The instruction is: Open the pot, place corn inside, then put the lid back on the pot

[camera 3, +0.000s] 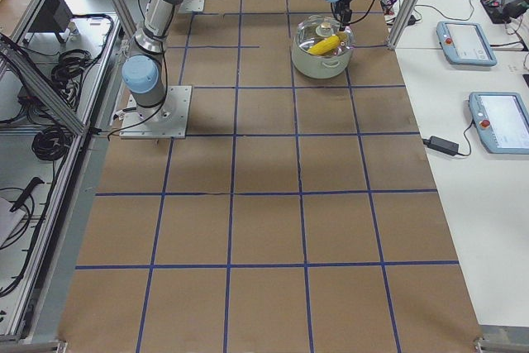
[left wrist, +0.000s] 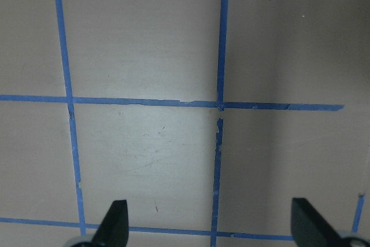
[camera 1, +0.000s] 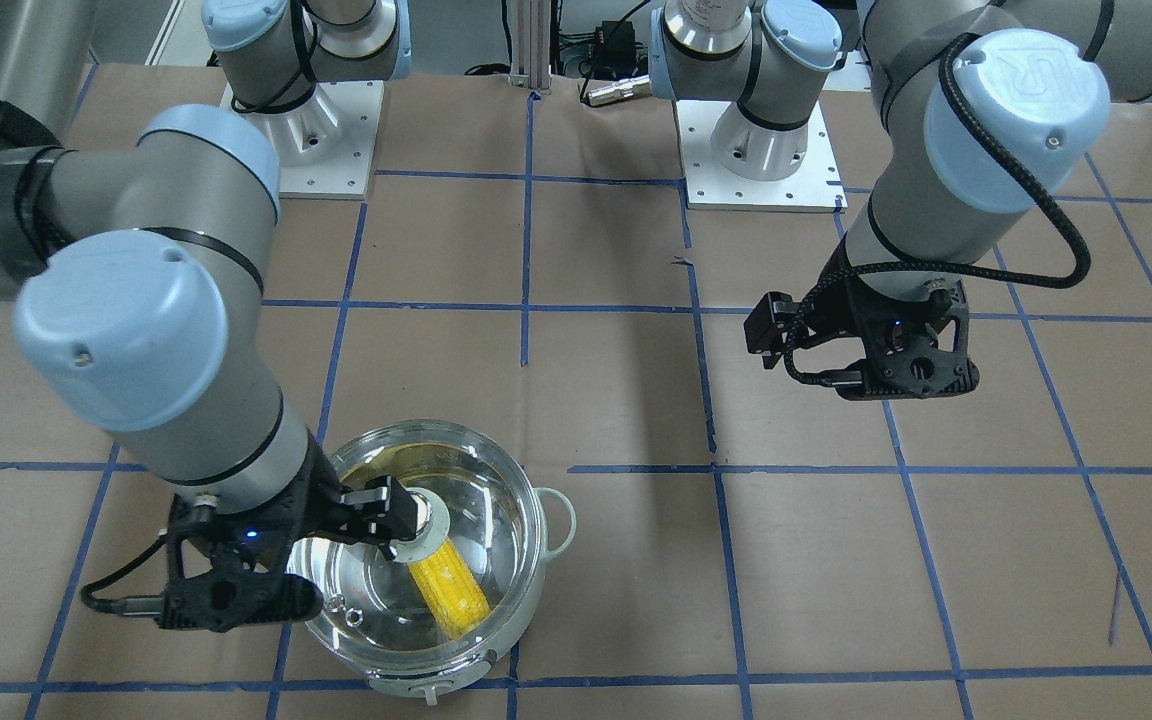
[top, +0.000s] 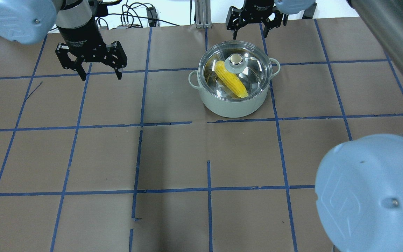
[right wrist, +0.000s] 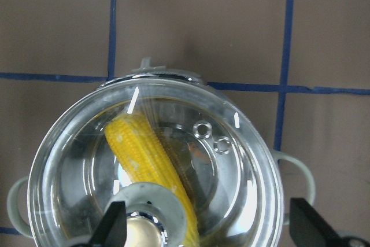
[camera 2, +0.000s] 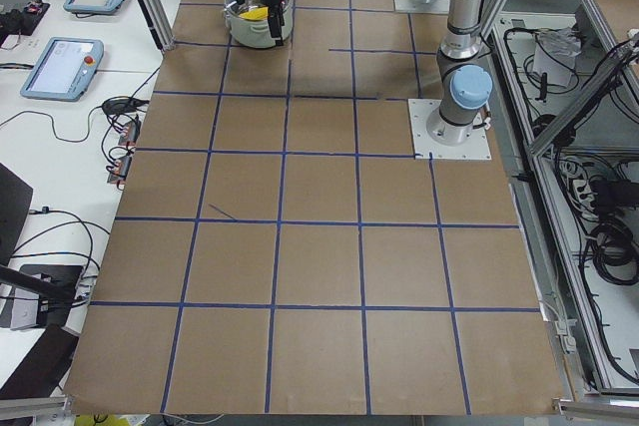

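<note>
Glass lid [top: 254, 71] sits on pot [top: 233, 106], corn [top: 231, 79] inside; task seemingly complete. Right gripper [top: 250, 33], released above knob [top: 235, 59], should retract; left gripper [top: 100, 75] hangs released.

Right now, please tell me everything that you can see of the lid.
The lid is a round, domed piece of clear glass with a shiny rim, two small rings near one edge, and a central silver knob on a pale base. It sits flat on the pot, covering it fully. The corn shows through the glass. The open right gripper hangs over the knob without clamping it.
</note>
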You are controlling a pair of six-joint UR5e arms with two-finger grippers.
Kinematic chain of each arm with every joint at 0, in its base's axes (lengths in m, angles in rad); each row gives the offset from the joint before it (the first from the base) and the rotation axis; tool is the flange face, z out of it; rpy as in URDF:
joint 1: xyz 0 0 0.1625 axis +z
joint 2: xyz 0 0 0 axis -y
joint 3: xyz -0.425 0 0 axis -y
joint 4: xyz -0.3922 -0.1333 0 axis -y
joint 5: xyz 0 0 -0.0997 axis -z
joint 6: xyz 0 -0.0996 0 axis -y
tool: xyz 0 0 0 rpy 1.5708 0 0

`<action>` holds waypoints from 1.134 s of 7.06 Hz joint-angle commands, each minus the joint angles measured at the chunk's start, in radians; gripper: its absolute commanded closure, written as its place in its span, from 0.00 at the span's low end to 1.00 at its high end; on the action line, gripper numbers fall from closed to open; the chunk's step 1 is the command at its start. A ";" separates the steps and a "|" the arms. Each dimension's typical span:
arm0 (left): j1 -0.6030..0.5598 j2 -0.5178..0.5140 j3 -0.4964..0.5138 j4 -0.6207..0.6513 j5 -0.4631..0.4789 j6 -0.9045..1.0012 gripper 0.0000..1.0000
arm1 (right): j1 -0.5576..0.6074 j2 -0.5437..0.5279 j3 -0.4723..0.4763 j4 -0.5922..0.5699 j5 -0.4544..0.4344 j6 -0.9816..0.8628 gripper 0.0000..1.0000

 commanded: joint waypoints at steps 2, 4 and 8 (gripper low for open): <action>0.019 0.005 -0.002 0.004 -0.002 0.023 0.00 | -0.125 -0.114 -0.017 0.199 0.009 -0.168 0.01; 0.020 0.005 -0.002 0.004 -0.002 0.021 0.00 | -0.126 -0.225 0.026 0.282 0.010 -0.178 0.01; 0.019 0.061 -0.036 0.004 -0.002 0.020 0.00 | -0.124 -0.483 0.367 0.240 0.010 -0.178 0.01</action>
